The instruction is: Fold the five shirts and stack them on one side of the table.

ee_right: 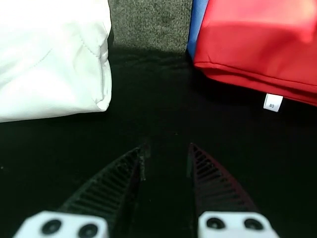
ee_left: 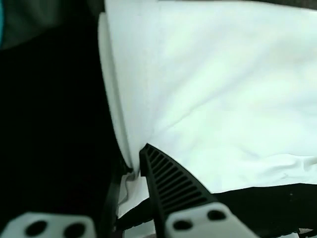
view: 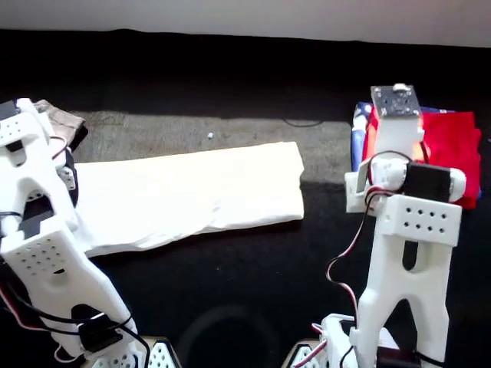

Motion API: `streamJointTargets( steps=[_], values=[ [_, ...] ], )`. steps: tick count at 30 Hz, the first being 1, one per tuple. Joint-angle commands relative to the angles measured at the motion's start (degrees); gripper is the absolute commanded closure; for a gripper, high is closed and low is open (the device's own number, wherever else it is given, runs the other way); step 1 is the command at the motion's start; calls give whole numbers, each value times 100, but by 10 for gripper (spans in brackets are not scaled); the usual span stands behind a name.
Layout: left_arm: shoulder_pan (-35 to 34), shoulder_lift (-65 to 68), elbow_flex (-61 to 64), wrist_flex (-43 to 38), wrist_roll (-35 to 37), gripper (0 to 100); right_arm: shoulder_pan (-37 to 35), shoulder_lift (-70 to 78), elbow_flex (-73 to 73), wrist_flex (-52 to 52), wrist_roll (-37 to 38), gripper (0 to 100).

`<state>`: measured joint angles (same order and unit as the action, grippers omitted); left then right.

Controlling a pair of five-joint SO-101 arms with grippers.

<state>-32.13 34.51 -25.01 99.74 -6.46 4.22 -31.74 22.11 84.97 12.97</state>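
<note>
The white shirt (view: 192,195) lies as a long folded strip across the counter (view: 230,307). At one end the left gripper (ee_left: 132,168) looks pinched onto its fold. Past the opposite end the right gripper (ee_right: 166,148) hovers, narrowly parted and empty, between the white shirt and the red shirt (view: 453,149), which is stacked on a blue shirt (view: 358,134).
</note>
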Motion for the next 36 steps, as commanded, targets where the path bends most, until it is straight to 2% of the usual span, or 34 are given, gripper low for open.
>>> streamJointTargets(
  steps=[1,5,9,16,22,28,33,36],
  values=[
    [479,-435,-145,132,-9,991,259,-989,1692,-884,88,868],
    [1024,-1182,-119,149,-9,991,699,-1763,3486,-2018,448,868],
    [1982,-2123,356,141,-9,991,1200,-1604,4708,-2958,765,868],
    [4075,-3064,936,114,-9,991,1842,-1341,5631,-4048,730,868],
    [5218,-3055,426,-53,-9,991,1833,-1341,6255,-4646,721,868],
    [5719,-2853,382,-932,-9,991,1807,-1341,6352,-4664,721,868],
    [5815,-1886,145,-1512,-9,991,1798,-1341,6360,-4760,721,868],
    [5974,-1253,-541,-1512,-9,991,1798,-1341,6360,-4778,589,868]
  ],
)
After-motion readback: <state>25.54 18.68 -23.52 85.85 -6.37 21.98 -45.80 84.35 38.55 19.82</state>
